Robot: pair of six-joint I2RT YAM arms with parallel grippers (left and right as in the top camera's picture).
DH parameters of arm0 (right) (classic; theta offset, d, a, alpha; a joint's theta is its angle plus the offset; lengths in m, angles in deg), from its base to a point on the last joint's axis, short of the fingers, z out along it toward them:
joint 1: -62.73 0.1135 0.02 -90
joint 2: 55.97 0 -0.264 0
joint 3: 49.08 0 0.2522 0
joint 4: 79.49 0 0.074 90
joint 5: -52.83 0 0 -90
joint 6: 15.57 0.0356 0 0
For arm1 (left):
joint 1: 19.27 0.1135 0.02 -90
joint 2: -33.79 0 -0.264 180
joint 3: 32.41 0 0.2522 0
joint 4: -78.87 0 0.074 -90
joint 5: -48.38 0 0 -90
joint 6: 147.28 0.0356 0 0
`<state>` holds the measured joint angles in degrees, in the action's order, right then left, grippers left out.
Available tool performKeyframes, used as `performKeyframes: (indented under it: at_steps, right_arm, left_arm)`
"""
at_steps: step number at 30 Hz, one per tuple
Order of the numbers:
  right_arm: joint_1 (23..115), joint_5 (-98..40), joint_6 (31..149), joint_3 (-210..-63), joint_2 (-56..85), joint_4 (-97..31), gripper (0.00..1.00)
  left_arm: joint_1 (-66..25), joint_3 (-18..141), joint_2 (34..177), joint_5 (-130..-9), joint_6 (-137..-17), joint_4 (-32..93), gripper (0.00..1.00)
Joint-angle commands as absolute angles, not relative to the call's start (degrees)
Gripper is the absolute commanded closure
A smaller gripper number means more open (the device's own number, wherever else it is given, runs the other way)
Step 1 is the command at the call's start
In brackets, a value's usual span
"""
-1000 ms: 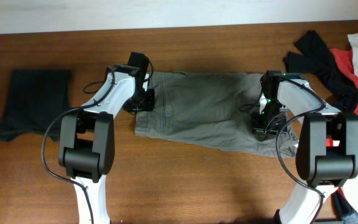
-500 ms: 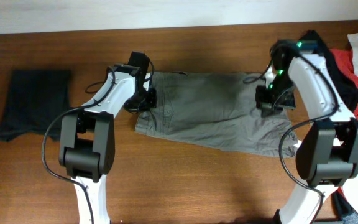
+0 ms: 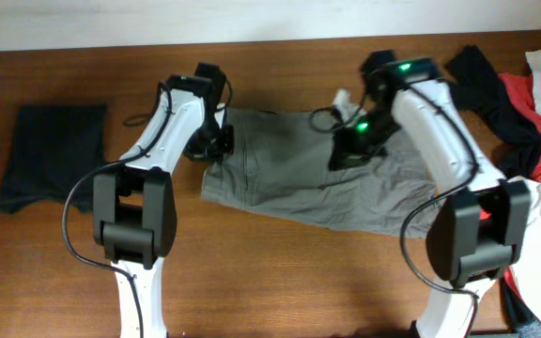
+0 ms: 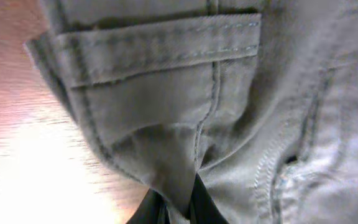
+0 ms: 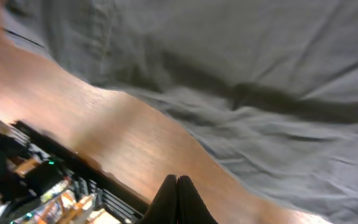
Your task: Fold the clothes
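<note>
Grey-khaki fabric trousers [image 3: 289,174] are spread at the centre of the brown wooden table [image 3: 280,272], with the waistband towards 9 o'clock. A corner of the waistband is clamped in the left fingers [image 4: 146,213]. The right fingers [image 5: 169,199] are pressed together above the legs; whether cloth is caught cannot be told. For a clean fold, both edges are best lifted level and laid over squarely, seams matched.

This looks like a robotics lab: 2 cabled robot arms, the left arm [image 3: 162,138] and the right arm [image 3: 440,122], reach over a plain wooden table [image 3: 280,272] strewn with clothes [image 3: 522,96], and blurred, lit equipment [image 5: 45,182] shows beyond its edge.
</note>
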<state>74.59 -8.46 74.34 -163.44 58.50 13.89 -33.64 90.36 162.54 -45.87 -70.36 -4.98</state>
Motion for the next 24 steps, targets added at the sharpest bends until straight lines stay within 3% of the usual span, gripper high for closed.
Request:
performKeyframes:
  at_steps: [1,7,17,24]
  right_arm:
    - [77.58,-13.14,79.43,-159.59,58.28,11.46,0.96]
    - [81.38,-13.44,83.91,-152.14,58.28,4.51,0.96]
    - [87.09,-13.51,95.89,-134.22,58.28,-19.62,0.96]
    - [87.09,-12.44,95.91,-132.95,58.02,-20.04,0.96]
  left_arm:
    - [-33.4,95.61,160.7,-45.06,-70.43,-7.45,0.99]
    - [-33.42,99.17,159.26,-45.09,-70.43,-9.74,0.99]
    - [-33.4,99.17,159.02,-45.06,-70.45,-11.06,0.99]
    - [-33.42,99.35,157.7,-45.09,-70.47,-11.32,0.99]
